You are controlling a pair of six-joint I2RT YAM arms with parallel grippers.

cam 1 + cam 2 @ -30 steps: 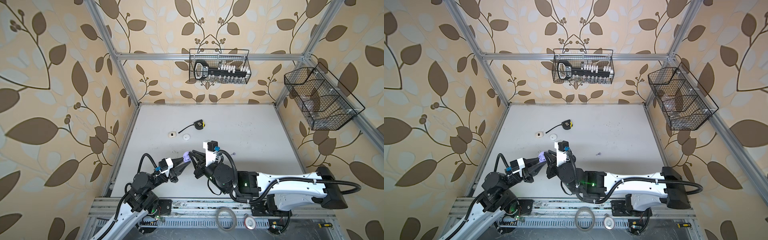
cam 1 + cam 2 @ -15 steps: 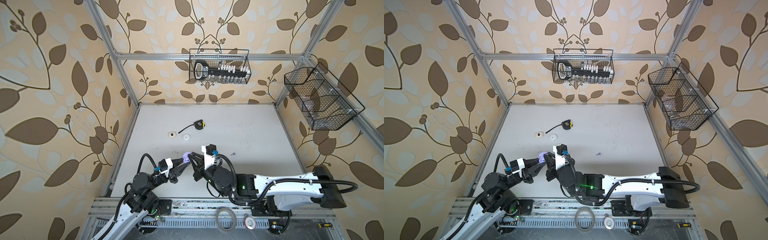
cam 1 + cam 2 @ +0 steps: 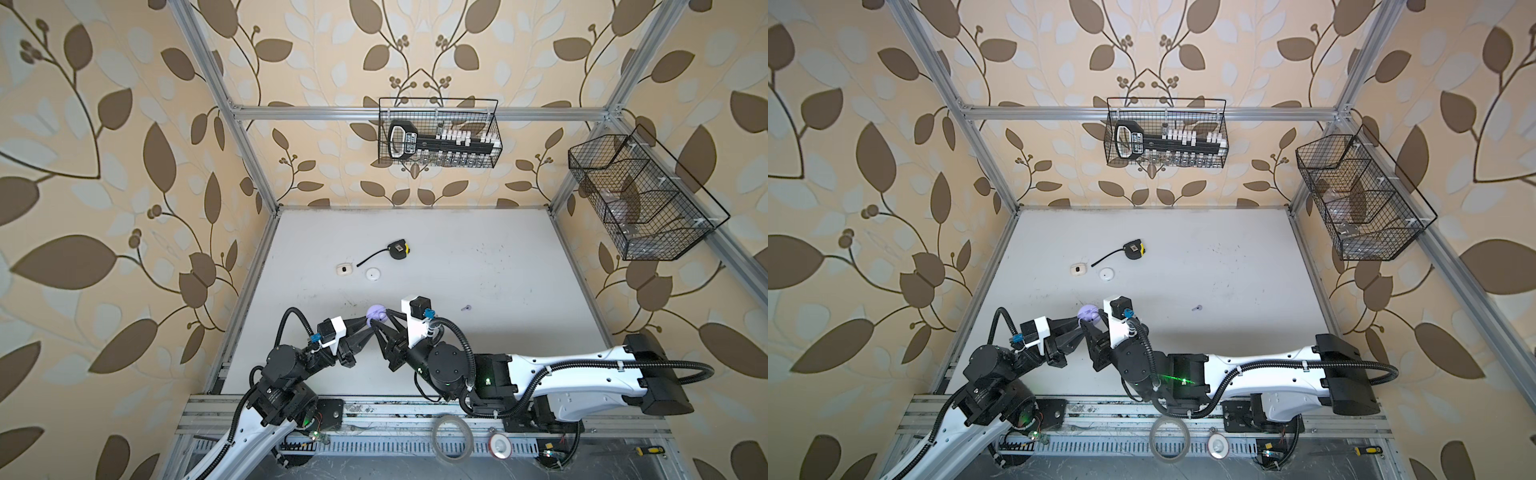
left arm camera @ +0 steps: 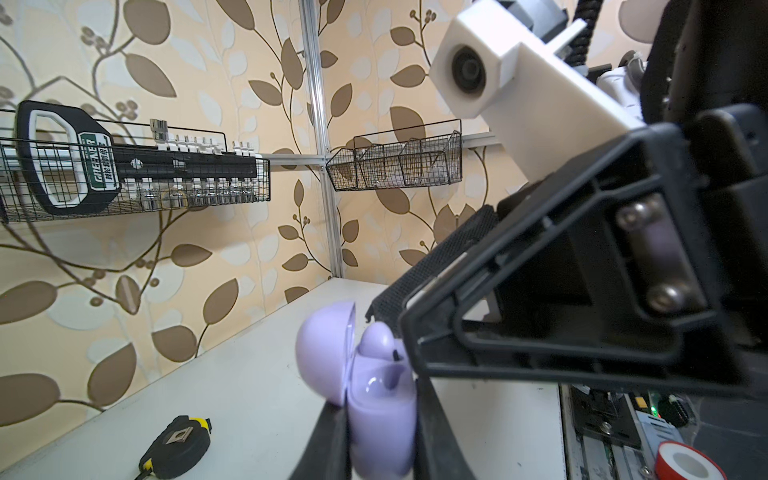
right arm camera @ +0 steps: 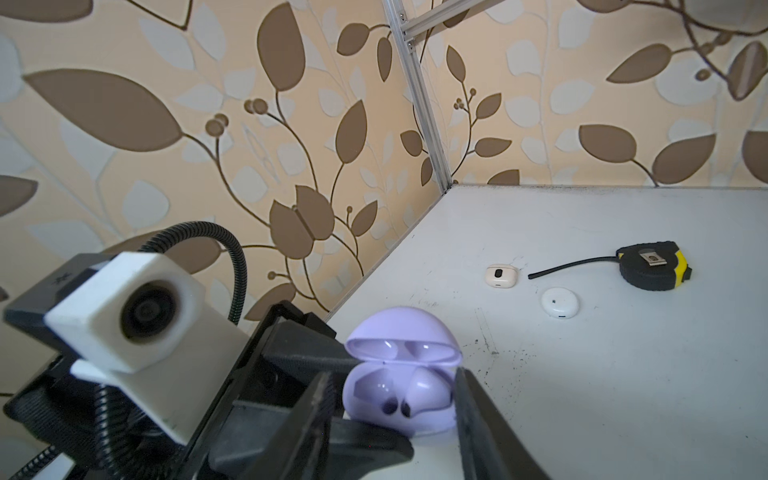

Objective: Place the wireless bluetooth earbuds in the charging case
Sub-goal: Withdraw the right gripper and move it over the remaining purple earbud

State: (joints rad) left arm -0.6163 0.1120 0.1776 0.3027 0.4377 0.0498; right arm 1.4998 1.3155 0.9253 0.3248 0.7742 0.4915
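My left gripper [image 3: 367,322] is shut on a lavender charging case [image 3: 377,312], held with its lid open well above the table [image 3: 478,257]. In the left wrist view the fingers clamp the case [image 4: 382,399] on both sides. A lavender earbud [image 5: 428,388] sits in one socket of the case [image 5: 374,415] and stands a little proud; the socket beside it is empty. My right gripper [image 5: 392,384] is open, its jaws standing either side of the case without touching the bud. Another lavender earbud [image 3: 465,308] lies on the table to the right.
A cream case [image 3: 344,269], a round white case [image 3: 373,274] and a black-and-yellow tape measure [image 3: 398,251] lie further back. Two wire baskets [image 3: 438,133] [image 3: 640,199] hang on the walls. Tape rolls [image 3: 452,436] rest on the front rail.
My right gripper has opened and let go of the lavender earbud in the case. The left gripper has kept still, holding the case.
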